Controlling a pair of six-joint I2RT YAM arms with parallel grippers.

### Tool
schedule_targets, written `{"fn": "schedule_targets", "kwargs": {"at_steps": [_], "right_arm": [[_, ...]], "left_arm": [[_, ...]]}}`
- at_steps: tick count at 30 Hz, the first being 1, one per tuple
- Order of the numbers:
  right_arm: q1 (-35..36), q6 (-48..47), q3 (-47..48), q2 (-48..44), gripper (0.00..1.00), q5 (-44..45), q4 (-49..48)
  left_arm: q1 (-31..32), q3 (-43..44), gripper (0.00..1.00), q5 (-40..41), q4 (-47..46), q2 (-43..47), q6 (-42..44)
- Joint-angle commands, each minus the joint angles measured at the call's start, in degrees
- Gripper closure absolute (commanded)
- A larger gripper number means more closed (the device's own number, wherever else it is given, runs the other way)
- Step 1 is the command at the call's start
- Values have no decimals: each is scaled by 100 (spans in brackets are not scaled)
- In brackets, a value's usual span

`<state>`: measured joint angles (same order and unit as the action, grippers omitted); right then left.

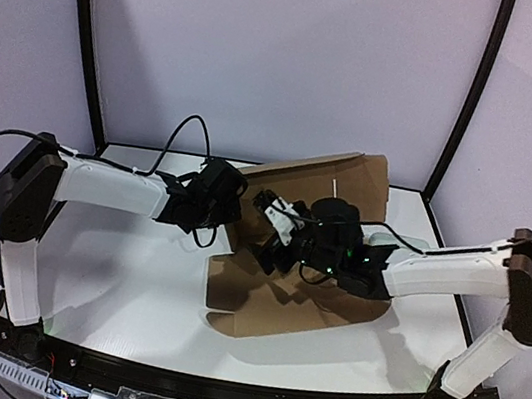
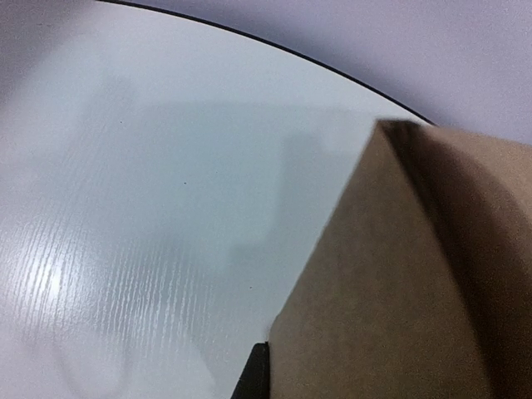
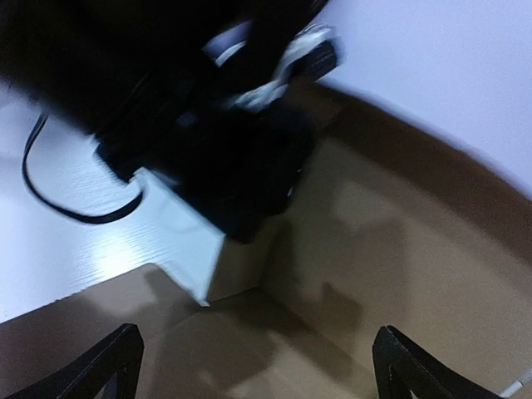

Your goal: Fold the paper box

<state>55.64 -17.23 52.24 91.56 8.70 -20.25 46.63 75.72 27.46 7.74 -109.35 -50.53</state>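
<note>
**Two arms at a half-raised box**

From overhead, the paper box (image 1: 273,312) lies mid-table (image 1: 123,268), its floor flat and its back panel tilted up toward the wall. The left gripper (image 1: 229,197) sits at that panel's left edge. Its own camera shows one dark fingertip (image 2: 253,376) against the cardboard, closed and seemingly pinching the flap. The right gripper (image 1: 273,233) hangs over the box floor, and only its wrist view shows the fingers (image 3: 116,359) spread wide, holding nothing. That view is blurred, with the left arm's black bulk and a loose cable (image 3: 50,204) blocking the corner.
</note>
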Motion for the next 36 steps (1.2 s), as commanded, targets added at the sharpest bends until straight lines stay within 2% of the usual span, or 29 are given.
{"fn": "schedule_targets", "kwargs": {"at_steps": [1, 4, 7, 11, 15, 20, 23, 29, 36], "right_arm": [[-68, 54, 7, -916, 2, 825, 566], [-222, 287, -161, -1558, 2, 1160, 1307], [-664, 1371, -276, -2425, 2, 1256, 2396], [-1426, 2435, -749, -3718, 2, 377, 3132], [-2142, 2483, -1010, -4543, 2, -156, 3511], [-3318, 2261, -969, -4444, 2, -1740, 3554], [-3905, 2409, -784, -3982, 9, -2929, 3417], [-3981, 2033, -466, -3520, 28, -4475, 3345], [-3982, 1761, -613, -3928, 50, -4782, 3479]], "left_arm": [[-31, -246, 99, -92, -6, 551, 375], [-31, -321, 99, -35, 317, 793, 373], [-31, -658, 99, -112, 178, 1061, 186], [-31, -1089, 99, -393, -423, 1394, 244], [-38, -1159, 99, -572, -322, 1627, 293], [-40, -1375, 99, -1368, -557, 1875, 755], [-40, -1496, 99, -1654, -661, 2057, 930], [-40, -1571, 99, -1973, -740, 2132, 1035], [-69, -1561, 99, -2112, -611, 2077, 1597]]}}
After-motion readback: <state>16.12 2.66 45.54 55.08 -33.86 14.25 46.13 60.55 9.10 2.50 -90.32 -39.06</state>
